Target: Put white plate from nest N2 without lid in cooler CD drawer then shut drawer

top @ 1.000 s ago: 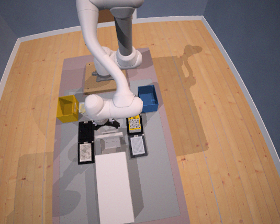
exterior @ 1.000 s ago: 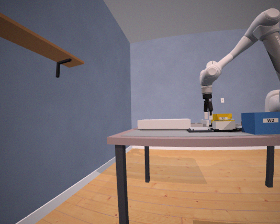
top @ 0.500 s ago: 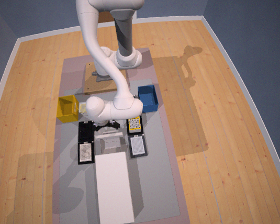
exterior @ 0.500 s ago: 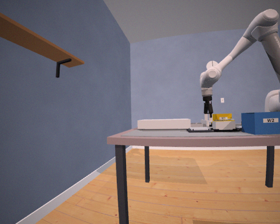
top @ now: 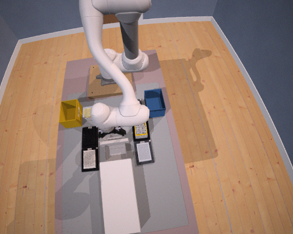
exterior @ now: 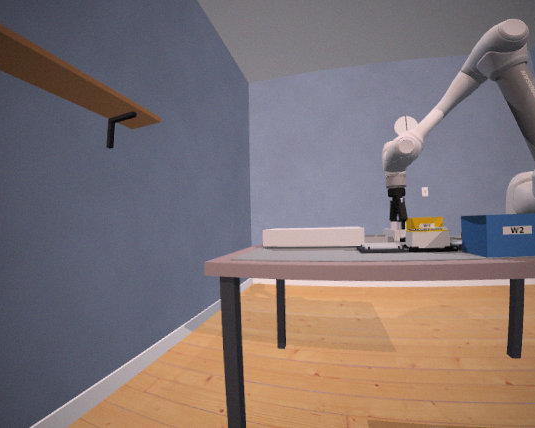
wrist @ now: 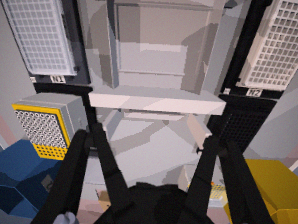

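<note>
The white plate [top: 89, 159] lies in its black nest N2, left of the cooler's drawer in the top view; it also shows in the wrist view [wrist: 275, 45] at the top right. The cooler CD [top: 120, 195] is a long white box. Its grey drawer [top: 116, 151] [wrist: 160, 45] stands pulled out toward the arm's base and looks empty. The drawer's front with its bar handle [wrist: 157, 100] lies just below my gripper [wrist: 154, 114]. My gripper [top: 112, 133] hangs open and empty, pointing down, close above the handle; the side view shows it [exterior: 397, 220] low over the bench.
A second white plate [top: 143, 151] sits in nest N1, right of the drawer in the top view. A yellow-topped tip box [top: 141, 129] and a blue bin [top: 155, 103] stand behind it. A black rack [top: 89, 135] and a yellow bin [top: 70, 113] stand on the left in that view.
</note>
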You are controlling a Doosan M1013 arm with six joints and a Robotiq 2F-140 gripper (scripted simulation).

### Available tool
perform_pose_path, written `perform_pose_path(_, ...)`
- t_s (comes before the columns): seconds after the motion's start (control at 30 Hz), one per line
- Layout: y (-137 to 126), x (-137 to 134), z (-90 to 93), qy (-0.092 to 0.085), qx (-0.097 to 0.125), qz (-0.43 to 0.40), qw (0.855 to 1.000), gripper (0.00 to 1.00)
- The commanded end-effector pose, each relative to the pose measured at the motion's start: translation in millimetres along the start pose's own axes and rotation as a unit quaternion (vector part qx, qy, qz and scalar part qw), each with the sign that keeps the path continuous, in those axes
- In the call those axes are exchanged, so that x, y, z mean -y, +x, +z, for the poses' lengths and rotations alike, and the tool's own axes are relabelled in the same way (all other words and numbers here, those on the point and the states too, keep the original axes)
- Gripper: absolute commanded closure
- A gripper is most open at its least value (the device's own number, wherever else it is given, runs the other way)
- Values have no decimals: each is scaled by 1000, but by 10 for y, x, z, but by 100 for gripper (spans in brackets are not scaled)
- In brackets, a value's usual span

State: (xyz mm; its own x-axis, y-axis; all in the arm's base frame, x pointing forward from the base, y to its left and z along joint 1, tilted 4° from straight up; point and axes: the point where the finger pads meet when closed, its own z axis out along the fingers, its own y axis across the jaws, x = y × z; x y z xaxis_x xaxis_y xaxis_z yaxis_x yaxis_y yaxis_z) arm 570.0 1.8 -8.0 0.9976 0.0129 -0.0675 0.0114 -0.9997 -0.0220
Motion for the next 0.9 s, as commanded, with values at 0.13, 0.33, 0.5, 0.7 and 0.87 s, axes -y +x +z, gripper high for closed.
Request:
perform_pose_path(0.13, 0, 1, 66, 0, 0, 0, 1000, 13)
perform_pose_path(0.33, 0, 1, 66, 0, 0, 0, 1000, 13)
perform_pose_path(0.5, 0, 0, 66, 0, 0, 0, 1000, 35)
perform_pose_path(0.7, 0, 0, 66, 0, 0, 0, 1000, 37)
perform_pose_path(0.87, 0, -1, 66, 0, 0, 0, 1000, 40)
